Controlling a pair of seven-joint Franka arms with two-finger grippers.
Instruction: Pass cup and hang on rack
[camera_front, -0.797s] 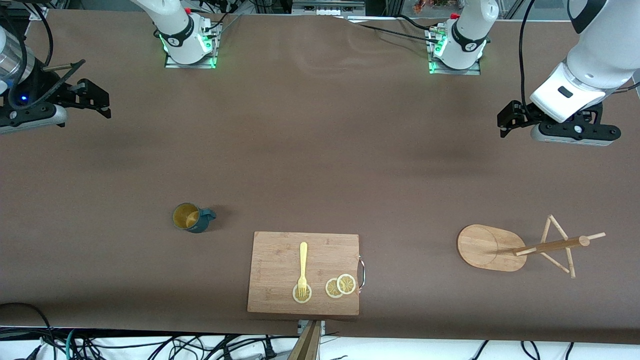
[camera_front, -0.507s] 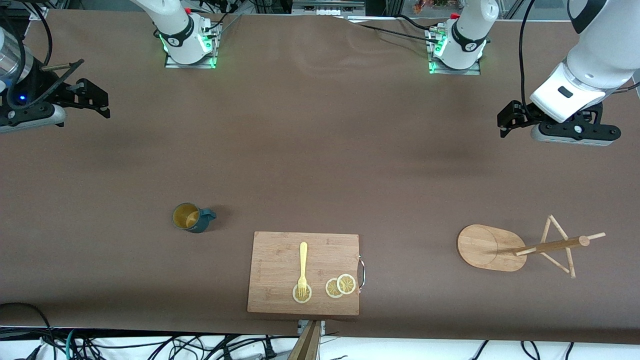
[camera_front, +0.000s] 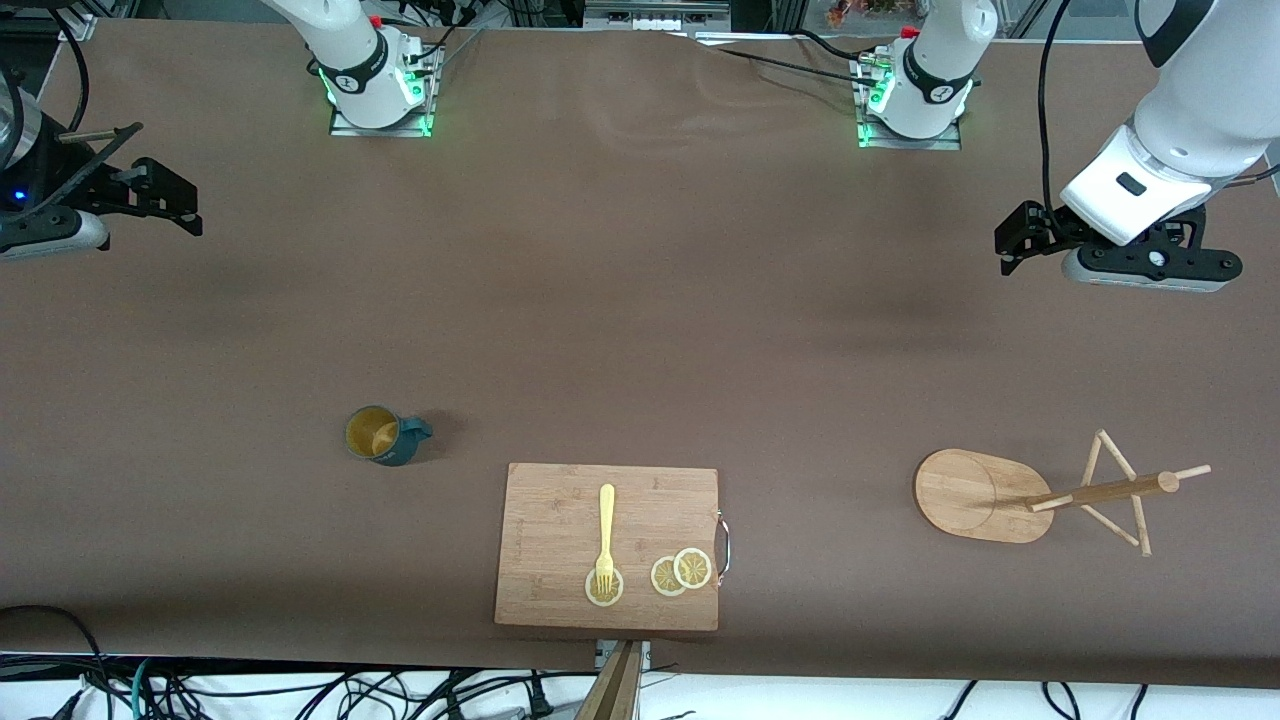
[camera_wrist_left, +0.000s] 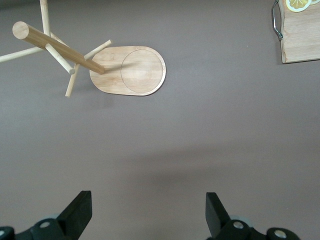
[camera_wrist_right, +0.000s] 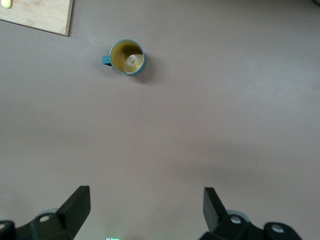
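Two risks: my right gripper (camera_wrist_right: 145, 212), wide open w/ nothing held, is well off the cup (camera_wrist_right: 127, 56), so a sloppy reach tips it; left gripper (camera_wrist_left: 149, 215), also wide, empty, waits well off the rack (camera_wrist_left: 127, 70).

In the left wrist view the cutting board (camera_wrist_left: 301, 37) was cut off by the frame edge, well ahead of the left gripper (camera_wrist_left: 148, 212); only a corner, its metal handle (camera_wrist_left: 275, 20) and part of a lemon slice (camera_wrist_left: 297, 5) showed. In the right wrist view, only a corner of the board showed, far from the right gripper (camera_wrist_right: 146, 210). Both grippers' fingertips alone appeared; their bodies ran out of frame.
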